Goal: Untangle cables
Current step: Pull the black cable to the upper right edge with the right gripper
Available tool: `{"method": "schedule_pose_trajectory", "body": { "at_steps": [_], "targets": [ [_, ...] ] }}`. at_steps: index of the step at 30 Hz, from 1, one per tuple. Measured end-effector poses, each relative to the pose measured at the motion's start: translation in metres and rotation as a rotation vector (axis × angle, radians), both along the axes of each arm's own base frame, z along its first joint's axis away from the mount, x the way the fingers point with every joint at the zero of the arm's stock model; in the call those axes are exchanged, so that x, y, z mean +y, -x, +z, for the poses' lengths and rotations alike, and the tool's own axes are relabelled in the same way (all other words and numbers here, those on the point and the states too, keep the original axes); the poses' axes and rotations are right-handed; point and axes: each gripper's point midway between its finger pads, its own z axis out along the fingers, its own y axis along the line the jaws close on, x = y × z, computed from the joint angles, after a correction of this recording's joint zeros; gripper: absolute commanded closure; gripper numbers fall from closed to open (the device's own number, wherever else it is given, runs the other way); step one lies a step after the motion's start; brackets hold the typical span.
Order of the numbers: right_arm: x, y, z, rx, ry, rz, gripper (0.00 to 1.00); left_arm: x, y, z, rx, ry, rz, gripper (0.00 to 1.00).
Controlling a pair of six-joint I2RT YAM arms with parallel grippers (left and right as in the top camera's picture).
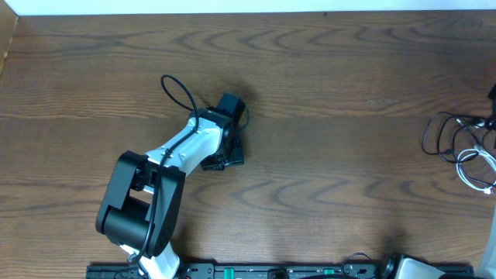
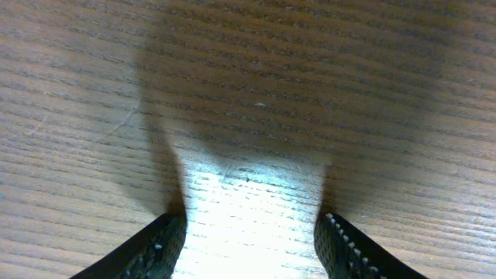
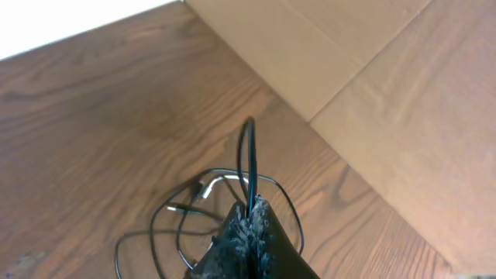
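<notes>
The cables lie in a small tangle at the table's far right edge: a thin black cord point(image 1: 442, 139) and a thin white cord point(image 1: 474, 169). In the right wrist view the black cord point(image 3: 155, 232) loops over the wood with small plugs point(image 3: 203, 187) among the loops. My right gripper point(image 3: 252, 208) is shut on a strand of the black cord, which rises as a loop above the fingertips. In the overhead view only a dark bit of it shows at the right edge point(image 1: 492, 108). My left gripper point(image 2: 252, 223) is open and empty over bare wood, near the table's middle left point(image 1: 223, 159), far from the cables.
A cardboard wall point(image 3: 372, 85) stands close beside the tangle on the right. The left arm's own thicker black wire point(image 1: 178, 93) loops out behind its wrist. The table's far edge meets a white strip point(image 1: 232, 6).
</notes>
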Motion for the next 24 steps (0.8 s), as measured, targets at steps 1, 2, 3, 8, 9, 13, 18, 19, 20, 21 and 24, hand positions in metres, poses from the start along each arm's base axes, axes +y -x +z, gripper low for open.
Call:
{"method": "schedule_pose_trajectory", "body": {
  "at_steps": [1,2,3,8,9,13,18,19,20,21,24],
  "targets": [
    [-0.002,0.001,-0.002,0.005,-0.005,-0.009,0.99,0.0,0.0,0.0,0.0,0.0,0.0,0.41],
    [-0.004,0.002,-0.004,0.007,-0.01,-0.017,0.99,0.0,0.0,0.0,0.0,0.0,0.0,0.41],
    [-0.006,0.003,-0.005,0.007,-0.014,-0.026,0.99,0.0,0.0,0.0,0.0,0.0,0.0,0.41],
    [-0.011,0.007,-0.006,-0.009,-0.027,-0.057,0.75,0.0,0.0,0.0,0.0,0.0,0.0,0.41],
    [-0.011,0.007,-0.006,-0.01,-0.029,-0.058,0.67,0.0,0.0,0.0,0.0,0.0,0.0,0.41],
    [-0.009,0.005,-0.007,-0.012,-0.037,-0.049,0.57,0.0,0.0,0.0,0.001,0.0,0.0,0.41],
    [-0.003,-0.001,-0.01,-0.023,-0.072,-0.004,0.53,0.0,0.0,0.0,0.001,0.0,0.0,0.41],
    [-0.001,-0.003,-0.012,-0.025,-0.082,0.007,0.51,0.0,0.0,0.0,0.001,0.0,0.0,0.41],
    [0.001,-0.004,-0.014,-0.025,-0.092,0.019,0.5,0.0,0.0,0.0,0.001,0.0,0.0,0.41],
    [0.004,-0.006,-0.017,-0.024,-0.106,0.033,0.48,0.0,0.0,0.0,0.001,0.0,0.0,0.41],
    [0.014,-0.011,-0.029,-0.021,-0.16,0.086,0.41,0.0,0.0,0.0,0.001,0.0,0.0,0.41]
  ]
}}
